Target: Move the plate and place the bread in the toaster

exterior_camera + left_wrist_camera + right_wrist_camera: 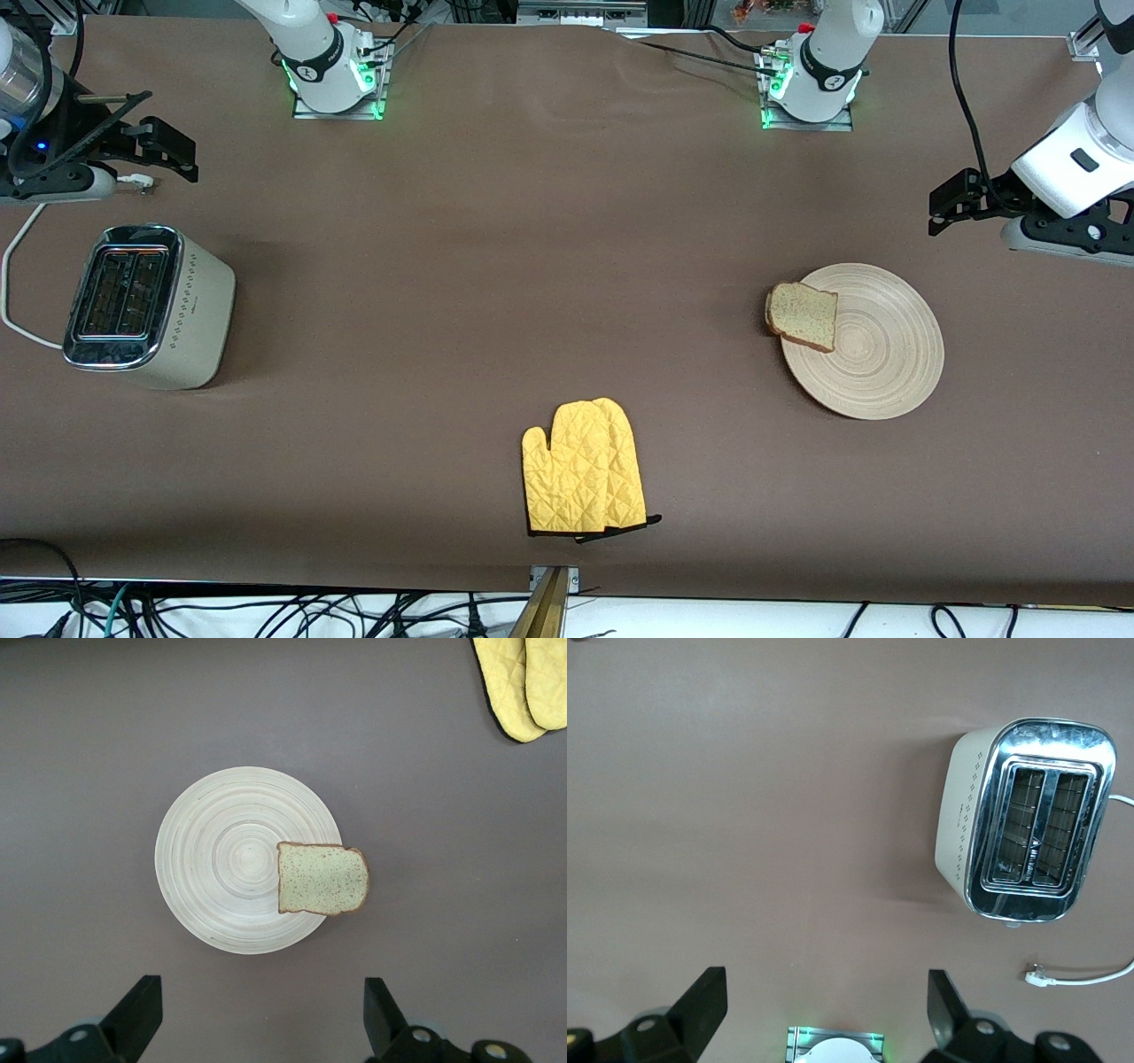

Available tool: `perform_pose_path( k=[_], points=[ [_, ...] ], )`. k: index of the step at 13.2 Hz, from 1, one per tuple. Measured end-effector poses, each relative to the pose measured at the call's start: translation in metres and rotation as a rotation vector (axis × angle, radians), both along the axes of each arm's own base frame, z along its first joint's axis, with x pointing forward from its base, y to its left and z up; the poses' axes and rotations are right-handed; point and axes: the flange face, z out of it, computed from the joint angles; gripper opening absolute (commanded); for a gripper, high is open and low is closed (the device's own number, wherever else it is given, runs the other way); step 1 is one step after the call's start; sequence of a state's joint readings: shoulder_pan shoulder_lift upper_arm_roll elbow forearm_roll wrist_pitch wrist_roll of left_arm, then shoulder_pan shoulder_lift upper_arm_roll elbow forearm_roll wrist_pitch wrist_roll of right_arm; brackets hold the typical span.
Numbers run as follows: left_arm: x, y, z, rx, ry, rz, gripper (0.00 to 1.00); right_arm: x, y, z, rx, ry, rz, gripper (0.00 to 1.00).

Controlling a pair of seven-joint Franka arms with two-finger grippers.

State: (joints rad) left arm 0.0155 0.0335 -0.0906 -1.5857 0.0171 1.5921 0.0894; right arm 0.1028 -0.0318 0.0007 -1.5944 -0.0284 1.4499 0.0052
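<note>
The pale wooden plate (886, 363) lies toward the left arm's end of the table. The bread (802, 316) lies flat on the plate's rim toward the right arm's end and hangs partly over it. Both show in the left wrist view: the plate (221, 859) and the bread (323, 879). My left gripper (955, 202) is open and empty, up over bare table beside the plate; it also shows in the left wrist view (261, 997). The cream toaster (146, 306) stands at the right arm's end, slots empty (1036, 842). My right gripper (164, 149) hangs open and empty (824, 988) over the table near the toaster.
A yellow oven mitt (580, 470) lies in the middle, near the front edge; its tip shows in the left wrist view (523, 682). The toaster's white cord (13, 292) loops off its end, its plug (1036, 974) loose on the table. The arm bases (332, 80) stand along the back edge.
</note>
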Motion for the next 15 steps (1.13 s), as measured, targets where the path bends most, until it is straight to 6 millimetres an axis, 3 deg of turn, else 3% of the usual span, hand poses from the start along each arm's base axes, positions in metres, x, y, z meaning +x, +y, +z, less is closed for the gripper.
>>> perform_pose_path(
  k=[15],
  points=[
    [0.001,0.017,0.000,0.001,0.000,0.050,1.00,-0.001,0.000,0.002,0.000,-0.004,0.000,1.00]
  ],
)
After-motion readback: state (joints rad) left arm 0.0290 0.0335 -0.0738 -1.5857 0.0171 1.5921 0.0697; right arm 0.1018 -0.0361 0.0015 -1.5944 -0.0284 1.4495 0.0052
